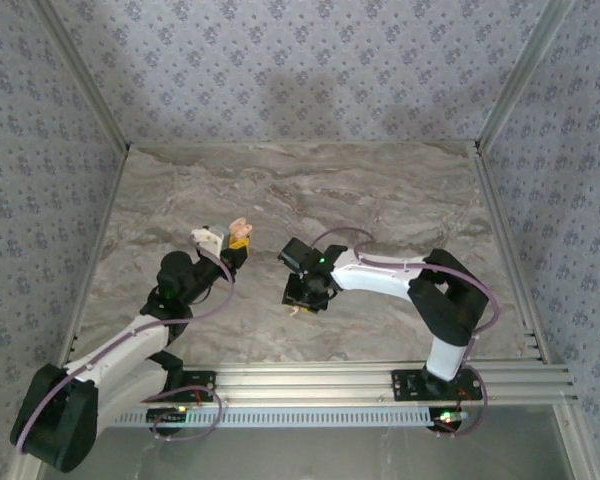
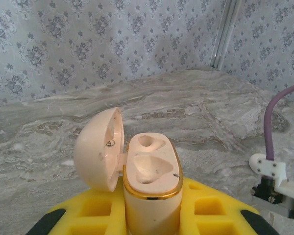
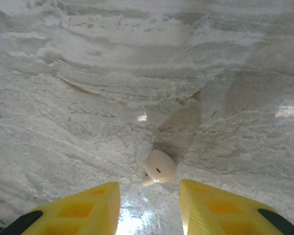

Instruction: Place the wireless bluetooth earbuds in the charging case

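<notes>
The left gripper (image 2: 154, 214) is clamped on the charging case (image 2: 152, 188), its 2 yellow, ribbed plastic fingers (image 2: 95, 213) pressing the sides of the smooth cream body, which is held upright above the table (image 1: 400, 190), left of its middle and well away from every edge. The case is an oval capsule with a thin gold band round its mouth; its domed lid (image 2: 99, 149) hangs open to the left on a hinge, showing a glossy hollow inside. The body's top has 2 scooped wells, 1 small and round, 1 larger and teardrop-shaped, both bare. The right gripper (image 3: 149, 208) points down at the grey, veined, marble-look tabletop with its 2 yellow fingers (image 3: 83, 208) spread apart and grasping nothing. 1 earbud (image 3: 158, 169), a rounded whitish bean with a short stub and a tiny dark slit, lies on the table just ahead of the gap between those fingers, touching neither, nearer the near edge than the far one.
</notes>
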